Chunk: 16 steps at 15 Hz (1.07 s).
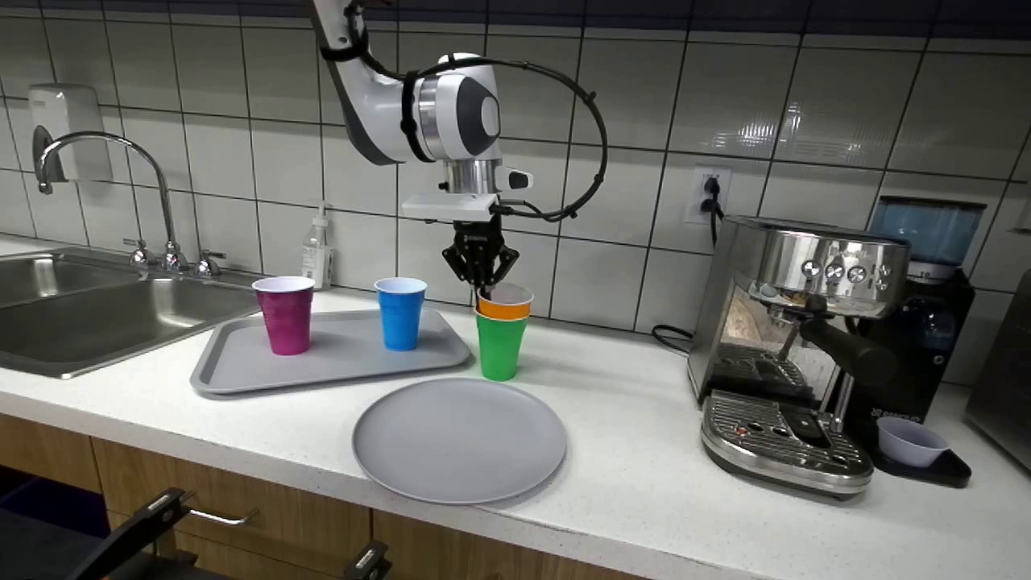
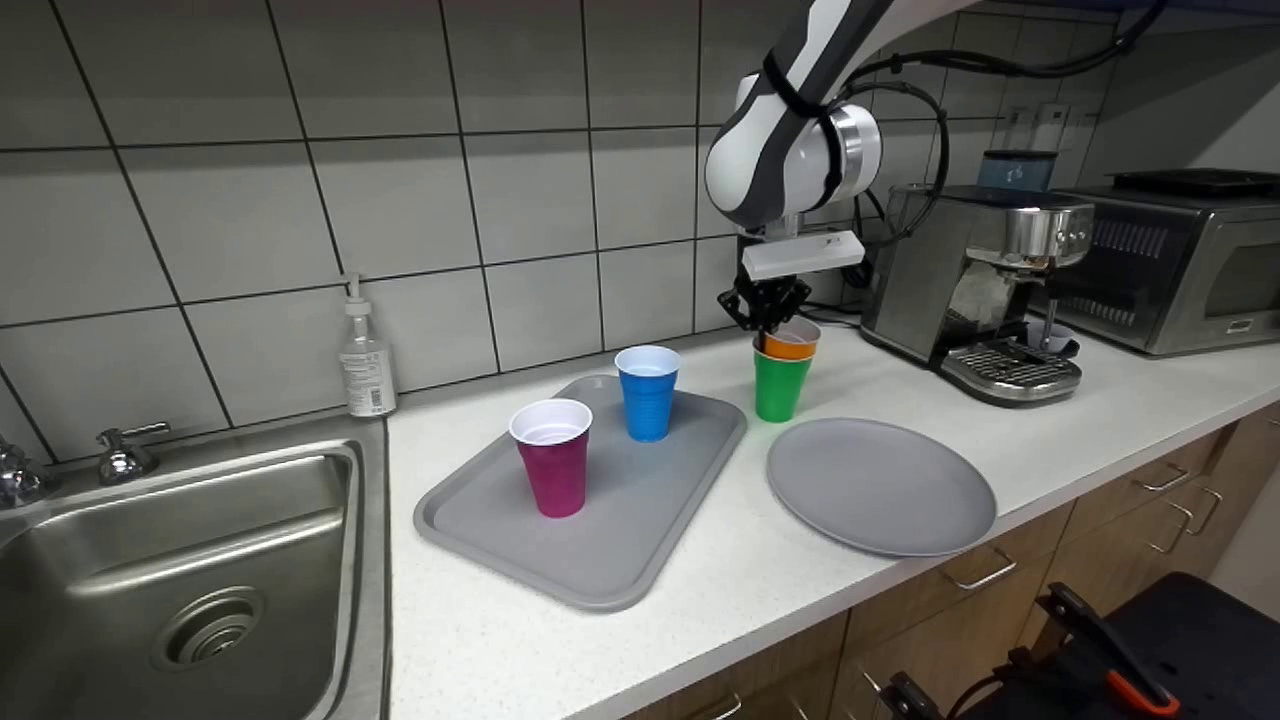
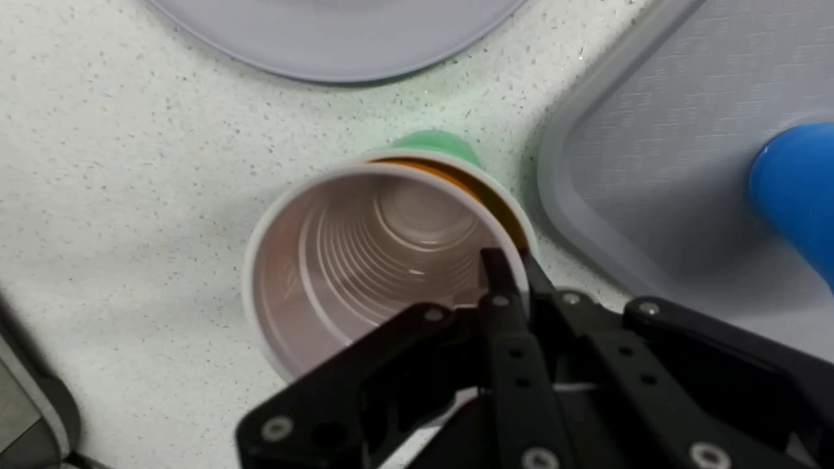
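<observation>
An orange cup (image 1: 506,308) with a white inside sits nested in a green cup (image 1: 501,350) on the counter, its upper part standing above the green rim. Both also show in an exterior view, orange cup (image 2: 790,347) over green cup (image 2: 780,388). In the wrist view my gripper (image 3: 511,260) is shut on the near wall of the orange cup (image 3: 391,260), one finger inside and one outside its rim. The green cup's base (image 3: 435,141) peeks out beyond. A blue cup (image 1: 400,316) and a magenta cup (image 1: 286,321) stand upright on a grey tray (image 1: 342,346) beside it.
A round grey plate (image 1: 459,441) lies in front of the green cup. A steel sink (image 2: 200,560) and soap bottle (image 2: 366,365) are beyond the tray. An espresso machine (image 1: 773,338), a grinder (image 1: 918,322) and a microwave (image 2: 1180,260) stand on the opposite side.
</observation>
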{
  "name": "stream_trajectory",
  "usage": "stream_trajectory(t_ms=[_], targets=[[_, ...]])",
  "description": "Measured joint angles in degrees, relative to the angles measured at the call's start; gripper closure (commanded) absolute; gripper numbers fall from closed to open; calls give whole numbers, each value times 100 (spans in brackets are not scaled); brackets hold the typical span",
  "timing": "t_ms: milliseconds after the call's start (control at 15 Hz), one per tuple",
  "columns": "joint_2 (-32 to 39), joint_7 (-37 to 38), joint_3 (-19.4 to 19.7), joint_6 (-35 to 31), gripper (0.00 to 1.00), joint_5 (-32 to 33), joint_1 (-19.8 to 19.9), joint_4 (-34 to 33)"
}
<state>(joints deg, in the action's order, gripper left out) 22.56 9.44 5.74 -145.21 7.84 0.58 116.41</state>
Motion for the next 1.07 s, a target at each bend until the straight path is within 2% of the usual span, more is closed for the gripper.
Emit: stream_trajectory(t_ms=[533,600,1067], targets=[[0,-30,0,106,3,0,0,0],[0,-33,0,119,0,0,0,0],[0,-50,0,182,0,0,0,0]])
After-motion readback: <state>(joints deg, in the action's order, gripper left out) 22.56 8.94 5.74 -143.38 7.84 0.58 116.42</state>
